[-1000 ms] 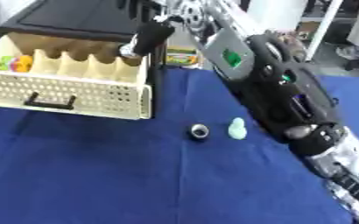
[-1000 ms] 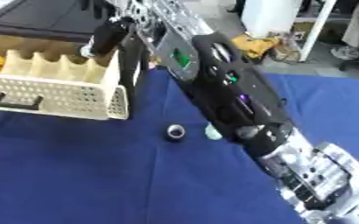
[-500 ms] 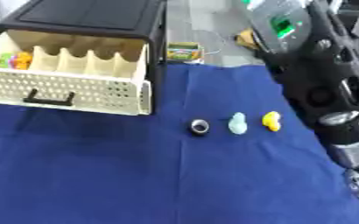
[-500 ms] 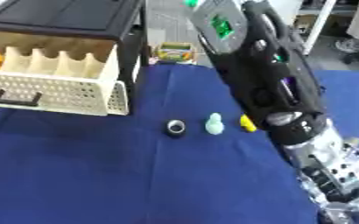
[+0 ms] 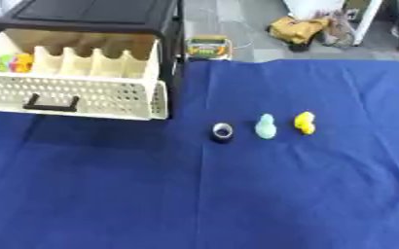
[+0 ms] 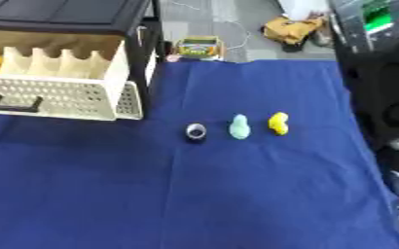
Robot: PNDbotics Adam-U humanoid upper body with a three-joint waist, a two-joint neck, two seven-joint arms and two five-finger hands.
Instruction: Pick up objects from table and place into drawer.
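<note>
Left eye view: we see ring (image 5: 223, 131), teal toy (image 5: 265, 127), yellow toy (image 5: 304, 122) beside the open drawer (image 5: 75, 95); hand states: we cannot tell.

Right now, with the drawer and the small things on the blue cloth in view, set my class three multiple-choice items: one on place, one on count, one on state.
1. Where does the yellow piece lie in the row of three?
A. left end
B. middle
C. right end

2. How many small things lie on the cloth in front of the drawer?
A. three
B. five
C. one

3. How is the drawer?
A. shut
B. pulled open
C. lifted out onto the cloth

Key: 1 C, the yellow piece lies right of the pale green piece and the dark ring. 2 A, only those three lie on the blue cloth. 3 B, the drawer juts from its black cabinet, dividers showing.
</note>
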